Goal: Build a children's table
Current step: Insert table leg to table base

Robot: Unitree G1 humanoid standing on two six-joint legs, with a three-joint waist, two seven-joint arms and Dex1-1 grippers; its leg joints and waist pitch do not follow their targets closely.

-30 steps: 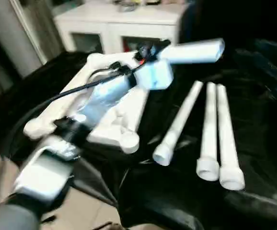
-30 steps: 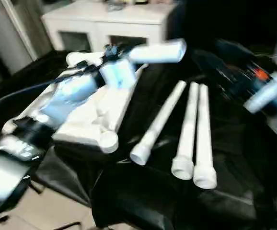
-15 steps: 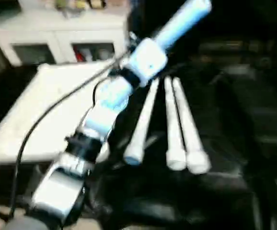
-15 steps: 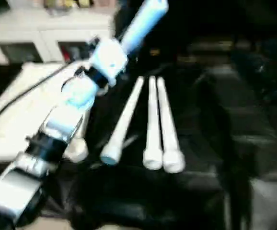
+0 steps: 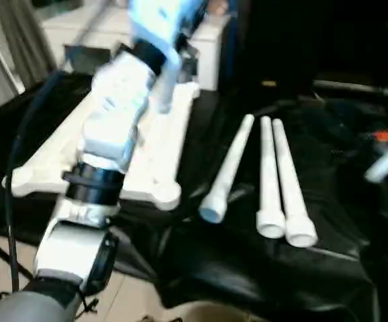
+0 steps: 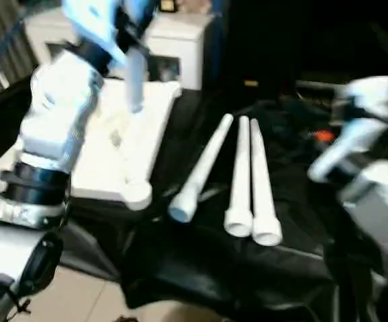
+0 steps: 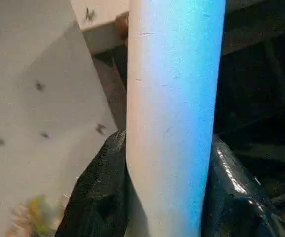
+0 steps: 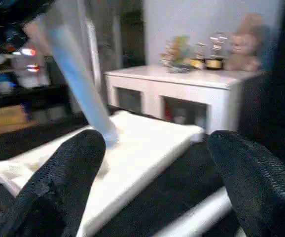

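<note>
The left arm is swinging the held leg from level to nearly upright, its lower end now hanging in the air well above the tabletop — probably seeking a corner socket. The left gripper is clamping that leg between both fingers. The right gripper is hanging wide open, empty — three legs are lying to the right.
</note>
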